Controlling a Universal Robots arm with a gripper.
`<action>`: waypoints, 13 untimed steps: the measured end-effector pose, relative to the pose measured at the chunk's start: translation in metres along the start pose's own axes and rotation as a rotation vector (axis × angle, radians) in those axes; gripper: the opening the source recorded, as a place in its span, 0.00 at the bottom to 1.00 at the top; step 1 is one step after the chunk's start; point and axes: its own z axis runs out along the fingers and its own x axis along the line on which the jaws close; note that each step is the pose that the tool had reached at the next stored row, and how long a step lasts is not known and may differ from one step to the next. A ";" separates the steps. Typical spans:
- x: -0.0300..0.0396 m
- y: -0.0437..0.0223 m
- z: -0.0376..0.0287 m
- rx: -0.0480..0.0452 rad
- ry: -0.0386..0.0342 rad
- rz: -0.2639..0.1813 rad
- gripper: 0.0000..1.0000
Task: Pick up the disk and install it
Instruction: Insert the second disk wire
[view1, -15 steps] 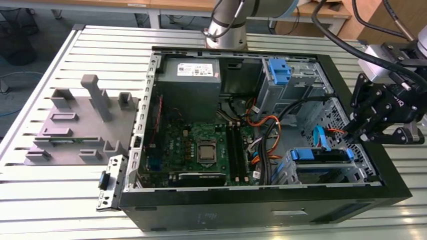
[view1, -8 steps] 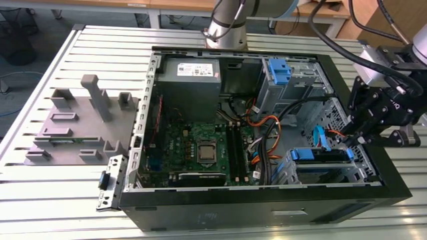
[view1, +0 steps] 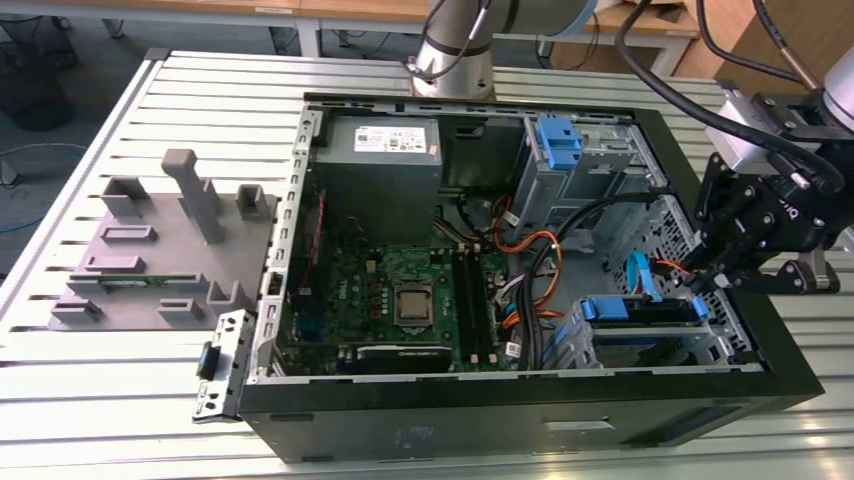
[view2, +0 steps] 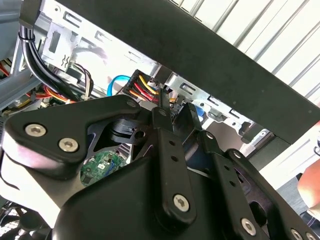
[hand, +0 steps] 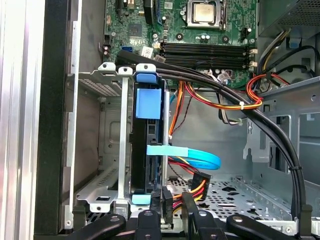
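Observation:
The disk (view1: 641, 308) stands on edge inside the lower drive cage (view1: 594, 345) of the open computer case, at the exterior view's right. In the first wrist view its blue carrier (hand: 148, 102) shows between the cage's metal rails. My gripper (view1: 705, 285) hangs just over the case's right wall, close to the disk's outer end. In the first wrist view the gripper (hand: 177, 207) sits right at the disk's near end, beside a black plug with red and yellow wires (hand: 197, 186). The second wrist view has the gripper (view2: 172, 107) close to that same plug (view2: 142, 87).
A thick black cable bundle (hand: 240, 100) and a blue flat cable (hand: 195, 156) cross the space beside the cage. The motherboard (view1: 400, 290), a grey power supply (view1: 380, 150) and an upper cage with a blue latch (view1: 558, 140) are in the case. A grey fixture block (view1: 160, 250) stands on the slatted table.

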 end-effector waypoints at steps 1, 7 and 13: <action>0.0000 0.0000 0.0000 0.0000 0.0000 0.000 0.31; 0.0000 0.0002 0.0000 0.0000 0.0000 0.000 0.23; 0.0000 0.0003 0.0000 0.0000 0.0000 0.000 0.16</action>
